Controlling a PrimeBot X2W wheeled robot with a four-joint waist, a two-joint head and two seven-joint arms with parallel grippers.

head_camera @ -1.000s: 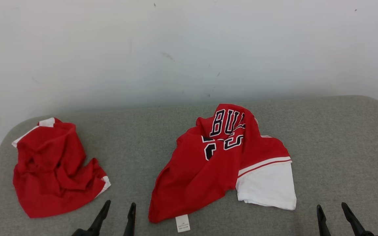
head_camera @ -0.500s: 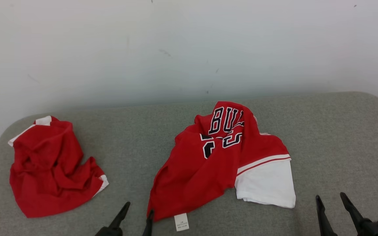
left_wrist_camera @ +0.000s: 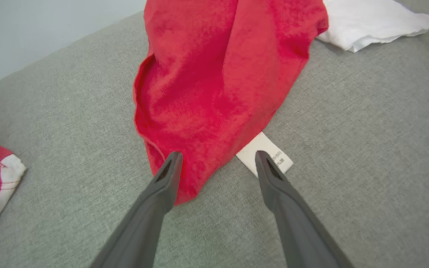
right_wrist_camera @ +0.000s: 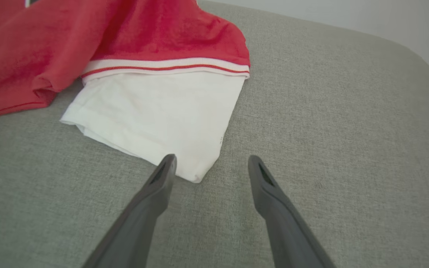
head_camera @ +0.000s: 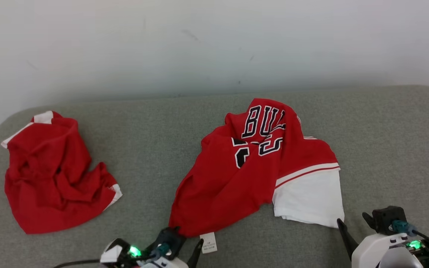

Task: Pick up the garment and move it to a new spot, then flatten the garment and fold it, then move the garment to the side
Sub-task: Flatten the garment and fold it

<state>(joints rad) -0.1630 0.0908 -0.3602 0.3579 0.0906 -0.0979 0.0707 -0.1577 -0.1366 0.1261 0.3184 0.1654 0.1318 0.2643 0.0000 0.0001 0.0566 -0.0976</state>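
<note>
A: Left gripper (left_wrist_camera: 218, 154)?
B: Fingers are standing spread. It's hovering at the jersey's (head_camera: 237, 178) near red corner, and that corner is lying between the fingers. The white label (left_wrist_camera: 264, 143) is poking out just beside one fingertip. Nothing's pinched.
A: Right gripper (right_wrist_camera: 211, 158)?
B: Spread too, pointing at the white sleeve (right_wrist_camera: 155, 108), whose corner is sitting just inside one fingertip. It's not gripping.
A: Where's the jersey?
B: Lying crumpled mid grey padded top (head_camera: 385, 149), with another red garment (head_camera: 50, 171) well apart on the robot's left.
A: Step?
B: I'm reading it as reaching in for the first pick-up. Nothing's looking lifted, flattened or folded yet.
A: Next?
B: Likely both are needing to drop slightly, close on cloth rather than the label alone, then lift together.
</note>
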